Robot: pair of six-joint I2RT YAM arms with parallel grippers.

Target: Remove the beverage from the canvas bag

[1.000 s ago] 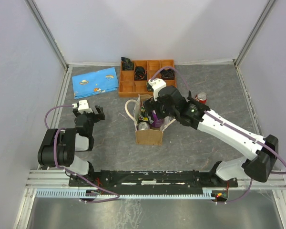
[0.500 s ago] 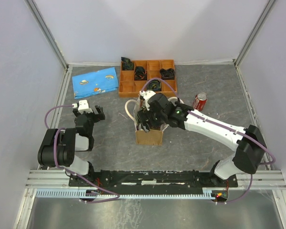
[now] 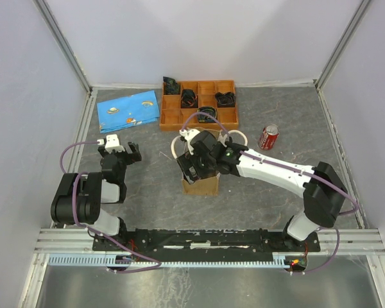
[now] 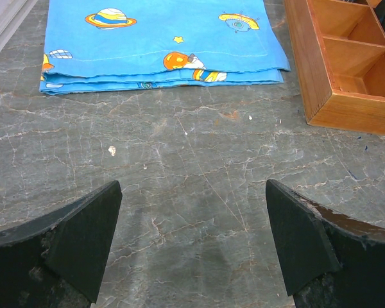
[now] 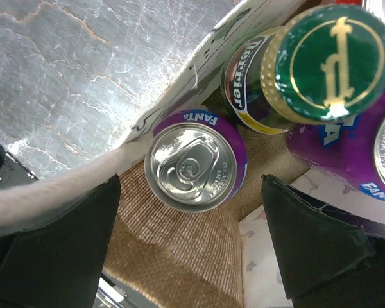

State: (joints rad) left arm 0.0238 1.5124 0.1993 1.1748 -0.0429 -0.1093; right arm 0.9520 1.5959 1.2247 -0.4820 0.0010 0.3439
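Swung left since a second ago, away from the red can (image 3: 268,137), the right claw (image 5: 192,218) hangs spread over the canvas bag (image 3: 202,187) at mid-table. A purple can (image 5: 194,168) and a green-capped bottle (image 5: 327,61) stand inside the bag. Left claw (image 4: 192,244) is spread and empty above the table (image 4: 179,160).

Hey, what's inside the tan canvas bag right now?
A purple Fanta can, a green-capped Perrier glass bottle and a second purple can, all upright. A red can shows partly behind the bottle; anything beneath them is covered.
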